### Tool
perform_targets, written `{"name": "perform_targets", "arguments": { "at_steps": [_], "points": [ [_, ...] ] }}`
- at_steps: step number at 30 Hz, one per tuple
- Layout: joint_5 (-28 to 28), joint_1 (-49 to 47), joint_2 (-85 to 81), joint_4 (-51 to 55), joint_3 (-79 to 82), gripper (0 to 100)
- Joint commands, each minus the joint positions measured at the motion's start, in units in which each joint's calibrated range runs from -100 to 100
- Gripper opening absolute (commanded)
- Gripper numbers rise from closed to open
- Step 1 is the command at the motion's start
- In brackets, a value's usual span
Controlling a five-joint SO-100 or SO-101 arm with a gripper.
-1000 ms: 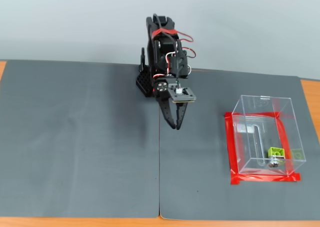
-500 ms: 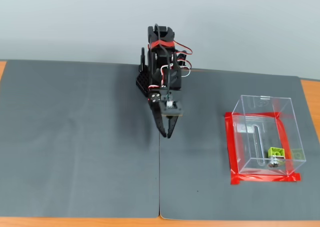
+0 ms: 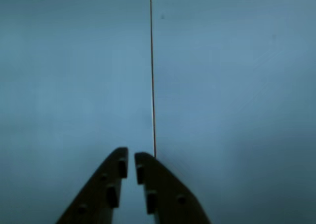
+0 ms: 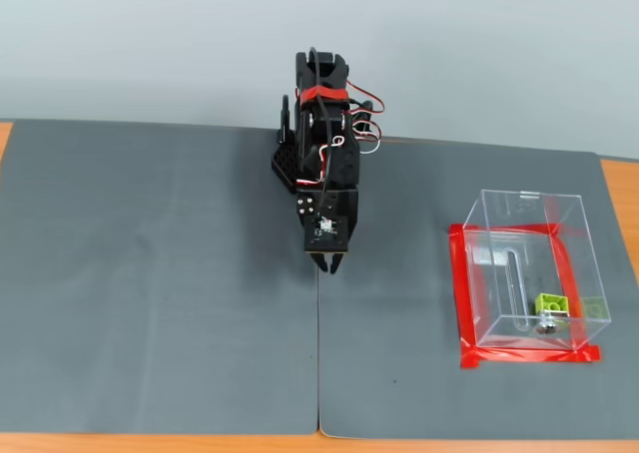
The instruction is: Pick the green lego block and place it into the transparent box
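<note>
The green lego block (image 4: pixel 552 304) lies inside the transparent box (image 4: pixel 529 273), near its front right corner by a small metal piece. The box stands on red tape at the right of the mat. My gripper (image 4: pixel 328 266) hangs well to the left of the box, over the seam between the two grey mats, close to the arm's base. In the wrist view my gripper (image 3: pixel 131 160) points down at the bare mat with its fingertips nearly touching and nothing between them. The block and the box do not show in the wrist view.
Two grey mats (image 4: pixel 160 273) cover the table and meet at a seam (image 4: pixel 319 373) down the middle. The arm's black base (image 4: pixel 300 164) sits at the mats' back edge. Orange table wood (image 4: pixel 619 189) shows at the far right.
The arm has lowered toward the mat, and the gripper has swung left over the seam. The block stays in the box.
</note>
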Motion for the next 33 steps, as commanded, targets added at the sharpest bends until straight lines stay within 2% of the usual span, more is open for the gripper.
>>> {"name": "perform_targets", "arguments": {
  "at_steps": [1,6,33],
  "points": [
    [-1.40,0.31,-0.43,8.30,-3.18,2],
    [-1.08,0.01,-0.43,10.90,-4.00,2],
    [-1.24,0.61,-0.26,10.90,-4.36,2]
  ]
}}
